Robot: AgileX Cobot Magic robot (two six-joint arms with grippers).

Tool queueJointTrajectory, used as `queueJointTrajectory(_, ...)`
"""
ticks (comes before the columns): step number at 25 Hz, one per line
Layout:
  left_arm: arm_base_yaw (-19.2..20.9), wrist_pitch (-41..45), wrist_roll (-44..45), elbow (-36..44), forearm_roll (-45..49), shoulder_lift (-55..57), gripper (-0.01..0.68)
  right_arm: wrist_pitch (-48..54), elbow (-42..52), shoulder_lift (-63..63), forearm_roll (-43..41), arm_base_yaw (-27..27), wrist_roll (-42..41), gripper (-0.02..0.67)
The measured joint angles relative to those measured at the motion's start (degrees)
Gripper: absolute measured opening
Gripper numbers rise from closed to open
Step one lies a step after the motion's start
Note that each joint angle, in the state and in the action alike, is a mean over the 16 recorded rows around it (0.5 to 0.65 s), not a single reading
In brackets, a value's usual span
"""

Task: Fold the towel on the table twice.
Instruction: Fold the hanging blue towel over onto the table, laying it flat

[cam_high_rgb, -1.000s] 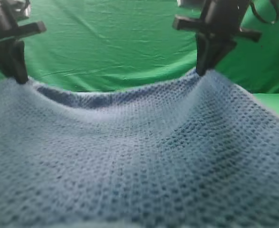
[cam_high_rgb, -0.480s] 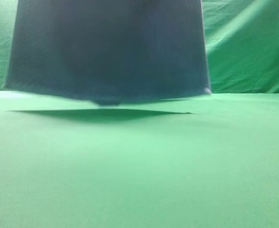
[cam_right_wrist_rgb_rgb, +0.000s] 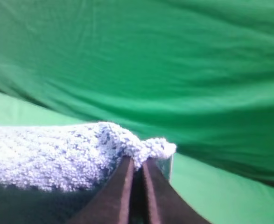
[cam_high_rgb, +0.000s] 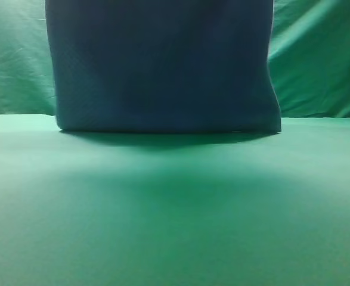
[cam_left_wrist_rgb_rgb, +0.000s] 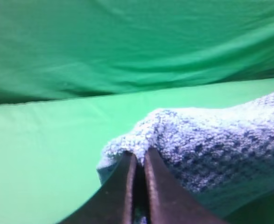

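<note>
The blue-grey waffle-knit towel (cam_high_rgb: 163,65) hangs as a dark sheet at the back of the exterior view, its lower edge touching the green table (cam_high_rgb: 175,214). Both grippers are above the top of that view. In the left wrist view my left gripper (cam_left_wrist_rgb_rgb: 137,161) is shut on a corner of the towel (cam_left_wrist_rgb_rgb: 211,144). In the right wrist view my right gripper (cam_right_wrist_rgb_rgb: 136,164) is shut on the other corner of the towel (cam_right_wrist_rgb_rgb: 57,149). Both corners are held well above the table.
The wrinkled green backdrop cloth (cam_high_rgb: 318,59) hangs behind the table and fills the upper part of both wrist views (cam_left_wrist_rgb_rgb: 127,42) (cam_right_wrist_rgb_rgb: 174,60). The towel casts a shadow on the table in front of its lower edge.
The towel was lifted off the table by both grippers and hung in the air. It has since come down, so its lower edge now rests on the table, shifted slightly right.
</note>
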Motion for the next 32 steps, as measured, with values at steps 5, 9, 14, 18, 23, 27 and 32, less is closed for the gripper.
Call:
queueJointTrajectory(5, -0.37, -0.86, -1.20, 7.00, -0.05, -2.70, 0.000, 5.16, 2.91, -1.81, 0.39, -0.11, -0.64, 0.000)
queueJointTrajectory(9, -0.69, -2.84, -1.71, 14.04, -0.35, -7.14, 0.000, 7.72, 6.81, -4.91, 0.85, 0.03, -0.82, 0.000)
queueJointTrajectory(14, -1.05, -5.36, -1.06, 24.00, -1.88, -14.33, 0.000, 7.85, 15.28, -10.87, 1.15, 0.57, -0.96, 0.000)
queueJointTrajectory(18, -1.15, -6.61, 0.61, 32.64, -4.49, -20.50, 0.000, 5.83, 24.90, -16.88, 1.64, 1.16, -1.01, 0.000)
queueJointTrajectory(23, -1.19, -6.99, 3.75, 43.61, -9.01, -28.19, 0.000, 2.66, 37.91, -25.03, 2.71, 1.88, -1.01, 0.000)
queueJointTrajectory(27, -1.19, -6.45, 6.25, 51.39, -12.32, -34.29, 0.000, 1.11, 46.71, -31.61, 4.06, 2.26, -1.01, 0.000)
queueJointTrajectory(32, -1.19, -4.44, 8.35, 58.61, -14.99, -40.58, 0.000, 0.83, 55.23, -39.02, 6.27, 2.38, -1.02, 0.000)
